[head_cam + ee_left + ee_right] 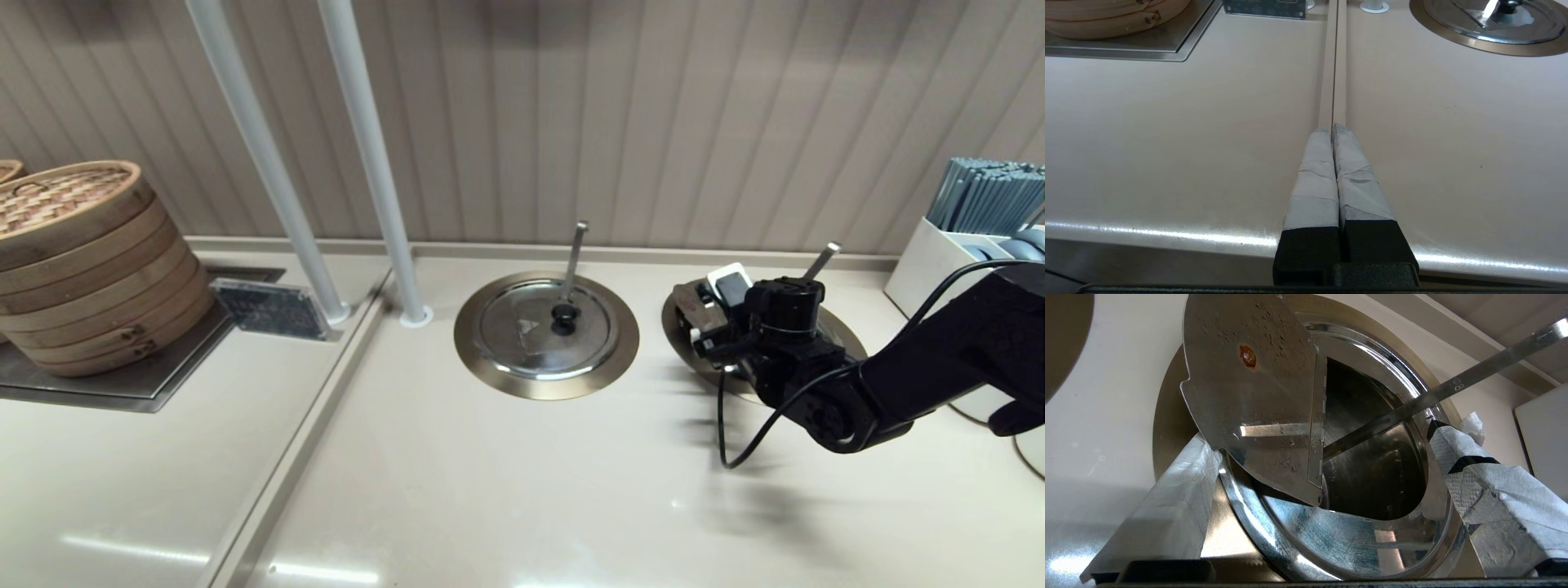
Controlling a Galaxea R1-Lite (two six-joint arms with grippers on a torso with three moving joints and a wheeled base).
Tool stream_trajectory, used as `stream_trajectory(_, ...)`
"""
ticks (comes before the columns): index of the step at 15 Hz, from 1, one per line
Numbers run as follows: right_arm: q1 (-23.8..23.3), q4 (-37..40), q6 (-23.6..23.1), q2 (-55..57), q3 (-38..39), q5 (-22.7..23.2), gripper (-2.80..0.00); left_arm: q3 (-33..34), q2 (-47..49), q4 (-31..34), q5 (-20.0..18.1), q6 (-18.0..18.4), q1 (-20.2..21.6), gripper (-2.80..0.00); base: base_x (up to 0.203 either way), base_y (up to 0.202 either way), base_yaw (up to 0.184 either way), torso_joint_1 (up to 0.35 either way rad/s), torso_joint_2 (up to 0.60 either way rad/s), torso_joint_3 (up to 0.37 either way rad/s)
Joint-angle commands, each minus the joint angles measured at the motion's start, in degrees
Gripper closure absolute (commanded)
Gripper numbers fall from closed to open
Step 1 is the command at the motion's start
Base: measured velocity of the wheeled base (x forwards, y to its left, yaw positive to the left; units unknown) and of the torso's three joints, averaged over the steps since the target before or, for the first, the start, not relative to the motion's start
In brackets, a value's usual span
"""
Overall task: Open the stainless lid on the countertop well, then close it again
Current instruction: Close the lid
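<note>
The stainless lid (1339,539) sits on the countertop well (1167,416) at the right of the counter, and its wedge-shaped flap (1249,388) stands raised on its hinge. Below the flap shows the well's dark inside. The ladle handle (1453,386) with the blocky tip (823,260) slants out of the opening. My right gripper (1318,437) hangs open over the lid, one taped finger (1167,506) against the flap's lower edge, the other finger (1490,486) at the far rim. The black knob is hidden. In the head view this gripper (718,327) covers most of the well (671,317).
The twin lid (545,327) with a slim-tipped ladle handle (575,253) lies closed at centre. Bamboo steamers (82,261) stand far left, two white poles (375,163) at the back, a white utensil box (955,245) far right. My left gripper (1333,128) is parked shut over the counter's front edge.
</note>
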Motion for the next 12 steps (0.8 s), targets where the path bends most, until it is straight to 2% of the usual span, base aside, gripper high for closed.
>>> stream_trajectory(1, -0.3, -1.1, -0.1, -0.3, -0.2, -0.2, -2.8, 0.0, 0.0, 0.0, 0.0, 0.0, 0.0, 0.0, 0.0, 0.0, 0.0, 0.0, 0.0, 0.0)
stream_trajectory(8, -3.4, -2.3, -1.6, -2.5, -1.2, -0.2, -2.8, 0.0, 0.0, 0.0, 0.0, 0.0, 0.0, 0.0, 0.0, 0.0, 0.0, 0.0, 0.0, 0.0)
stream_trajectory(12, -7.6, -2.2, -3.3, -4.6, -1.0, -0.1, -2.8, 0.1, 0.0, 0.0, 0.0, 0.0, 0.0, 0.0, 0.0, 0.0, 0.0, 0.0, 0.0, 0.0)
